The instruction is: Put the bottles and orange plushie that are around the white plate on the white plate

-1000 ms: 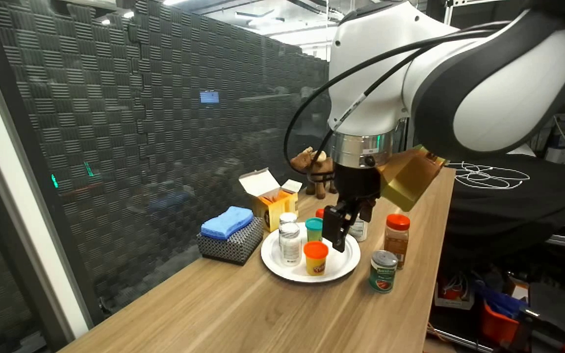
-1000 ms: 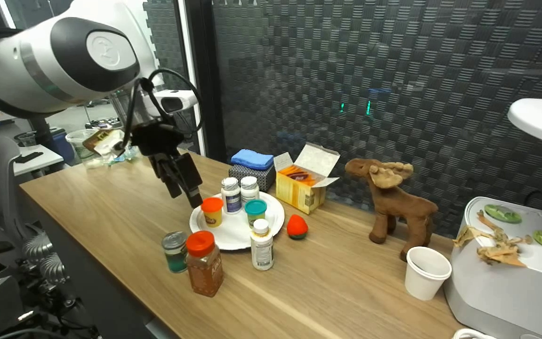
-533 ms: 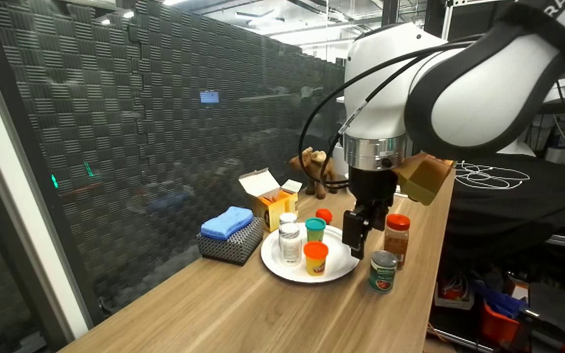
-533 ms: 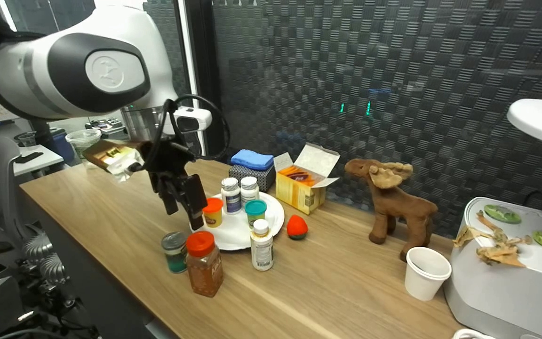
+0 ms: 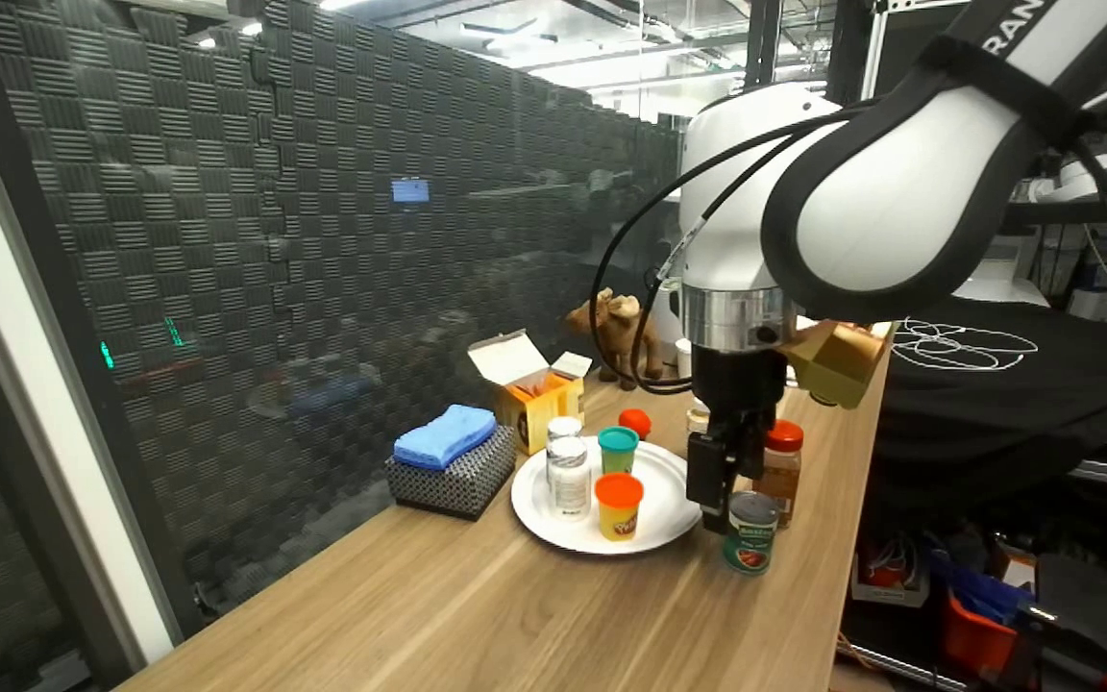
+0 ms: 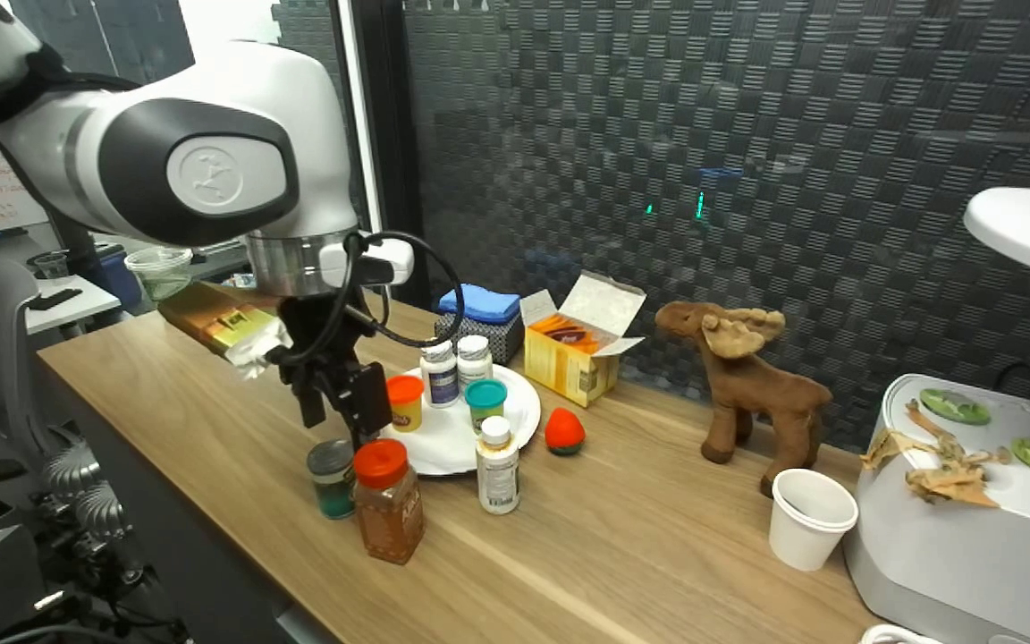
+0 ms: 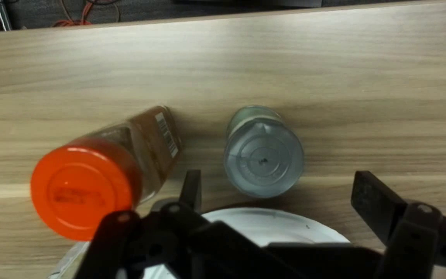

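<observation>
The white plate (image 5: 664,509) holds two white bottles (image 6: 441,376), a teal-topped tub (image 6: 486,407) and an orange-lidded tub (image 5: 619,509). Off its rim stand a white bottle (image 6: 499,474), a red-capped jar (image 6: 390,510) and a green can with a grey top (image 7: 263,159), all upright. The orange plushie (image 6: 564,432) lies on the table just beyond the plate's edge. My gripper (image 7: 279,188) is open and low near the can, by the plate's rim. In the wrist view the can's top shows just past the fingertips, within the gap between them; nothing is gripped.
A yellow carton (image 6: 573,367) with raised flaps and a dark box under a blue cloth (image 5: 445,437) stand behind the plate. Further along are a brown plush animal (image 6: 747,385) and white cups (image 6: 810,519). The table edge (image 7: 223,17) runs beyond the can.
My gripper has moved down and off the plate toward the green can, staying open. The white bottle beside the plate has become mostly hidden behind it in an exterior view. The objects have not moved.
</observation>
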Available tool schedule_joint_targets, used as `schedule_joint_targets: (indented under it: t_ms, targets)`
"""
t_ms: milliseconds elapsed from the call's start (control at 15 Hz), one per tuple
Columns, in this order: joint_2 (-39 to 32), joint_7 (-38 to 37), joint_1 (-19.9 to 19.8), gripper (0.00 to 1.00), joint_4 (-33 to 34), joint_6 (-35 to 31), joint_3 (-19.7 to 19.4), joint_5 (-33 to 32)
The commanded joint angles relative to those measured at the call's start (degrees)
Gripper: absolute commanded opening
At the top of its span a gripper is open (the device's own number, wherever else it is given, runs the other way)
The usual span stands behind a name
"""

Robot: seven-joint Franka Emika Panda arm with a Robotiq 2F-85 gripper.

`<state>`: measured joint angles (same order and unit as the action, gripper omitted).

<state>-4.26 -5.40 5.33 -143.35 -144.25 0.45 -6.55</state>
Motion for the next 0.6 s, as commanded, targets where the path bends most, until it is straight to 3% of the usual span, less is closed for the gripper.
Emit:
schedule_joint_targets:
  t_ms: [0, 200, 533]
  targets:
    - [-1.0, 0.9, -0.9, 1.00, 1.2, 1.7, 0.8, 0.7]
    - [-0.8, 0.0, -0.7, 1.00, 1.0, 2.3, 0.8, -0.1]
    - [1.0, -1.8, -0.3, 0.49, -0.1, 3.0, 0.9, -1.9]
